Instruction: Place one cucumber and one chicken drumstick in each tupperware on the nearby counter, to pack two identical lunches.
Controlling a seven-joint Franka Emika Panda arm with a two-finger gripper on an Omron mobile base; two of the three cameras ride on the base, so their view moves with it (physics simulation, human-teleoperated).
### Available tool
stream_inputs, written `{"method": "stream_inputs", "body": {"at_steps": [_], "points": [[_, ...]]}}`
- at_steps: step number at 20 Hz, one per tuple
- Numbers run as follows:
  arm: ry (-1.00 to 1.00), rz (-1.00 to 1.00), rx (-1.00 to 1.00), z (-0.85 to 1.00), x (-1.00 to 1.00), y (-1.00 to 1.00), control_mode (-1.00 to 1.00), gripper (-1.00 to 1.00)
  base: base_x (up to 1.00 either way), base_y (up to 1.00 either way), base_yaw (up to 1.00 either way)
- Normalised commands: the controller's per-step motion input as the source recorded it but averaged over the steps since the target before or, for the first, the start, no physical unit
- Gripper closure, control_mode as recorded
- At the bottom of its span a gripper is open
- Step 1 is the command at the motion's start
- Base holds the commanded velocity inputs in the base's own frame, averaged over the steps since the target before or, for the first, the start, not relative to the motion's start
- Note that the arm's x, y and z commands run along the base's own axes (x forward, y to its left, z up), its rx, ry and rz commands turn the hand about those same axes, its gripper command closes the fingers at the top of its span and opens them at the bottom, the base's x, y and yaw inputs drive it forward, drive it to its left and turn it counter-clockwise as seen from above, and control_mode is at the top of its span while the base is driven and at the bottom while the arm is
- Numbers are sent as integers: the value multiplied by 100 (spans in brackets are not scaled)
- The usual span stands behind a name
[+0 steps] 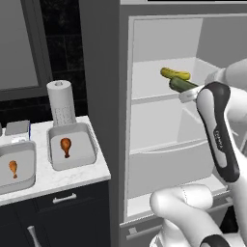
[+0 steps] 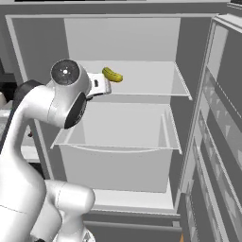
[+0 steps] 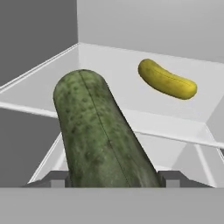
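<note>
My gripper is shut on the dark green cucumber, whose length runs away from the hand just above the front edge of the fridge's upper shelf. From the left base view the same cucumber sticks out of the gripper. The yellow-green cucumber lies further back on that shelf. On the counter left of the fridge stand two grey tupperware, the right one with a chicken drumstick in it, the left one with another drumstick.
The fridge stands open, with a lower shelf and a drawer under the upper shelf; its door hangs at the right. A paper towel roll stands behind the right tupperware. A small grey box sits further left.
</note>
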Motion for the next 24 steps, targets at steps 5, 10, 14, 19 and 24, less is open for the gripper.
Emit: {"method": "stream_inputs", "body": {"at_steps": [5,10,14,19,24], "points": [[0,0,0,0,-100,0,-100,100,0,0,0],[0,0,0,-2,-40,0,100,100,-60,0,0],[0,0,0,0,0,0,100,100,-100,0,0],[0,0,0,0,0,0,100,100,-100,22,0],[0,0,0,0,0,0,100,100,-62,96,5]]}}
